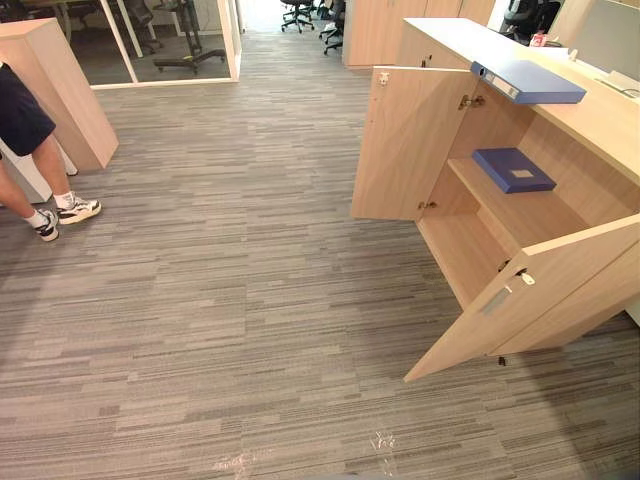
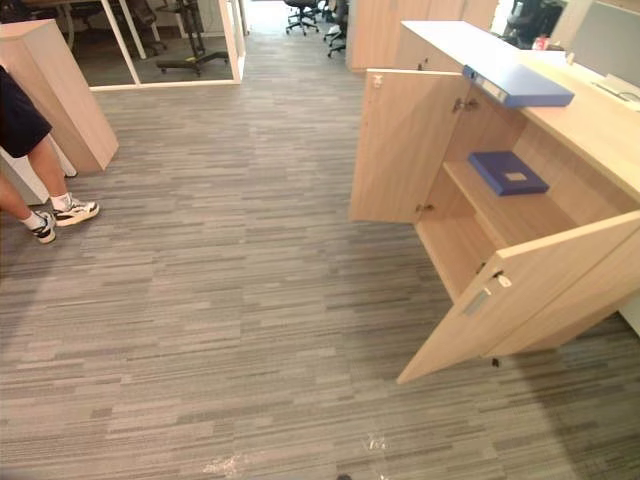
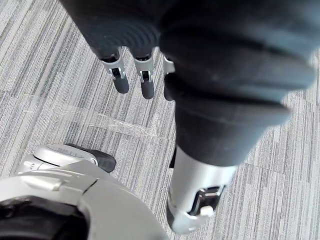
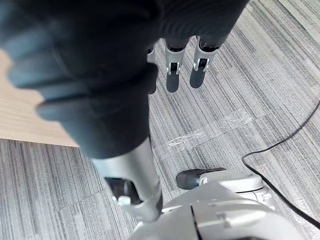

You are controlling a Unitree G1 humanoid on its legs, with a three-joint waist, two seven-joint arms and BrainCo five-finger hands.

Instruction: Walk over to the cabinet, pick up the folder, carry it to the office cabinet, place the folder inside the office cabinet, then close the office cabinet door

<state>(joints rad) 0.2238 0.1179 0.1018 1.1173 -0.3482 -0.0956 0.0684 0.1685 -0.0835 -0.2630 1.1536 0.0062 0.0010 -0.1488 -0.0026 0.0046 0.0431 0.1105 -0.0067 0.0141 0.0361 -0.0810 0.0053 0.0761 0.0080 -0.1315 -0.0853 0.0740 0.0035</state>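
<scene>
A light-blue folder lies flat on top of the wooden office cabinet at the right. A darker blue folder rests on the shelf inside it. Both cabinet doors stand open: the far door and the near door swing out over the carpet. My left hand hangs over the carpet with straight fingers and holds nothing. My right hand hangs the same way, empty, near a wooden panel.
A person's legs in white shoes stand at the left beside a slanted wooden cabinet. Glass partitions and office chairs are at the back. Grey striped carpet spreads between me and the cabinet.
</scene>
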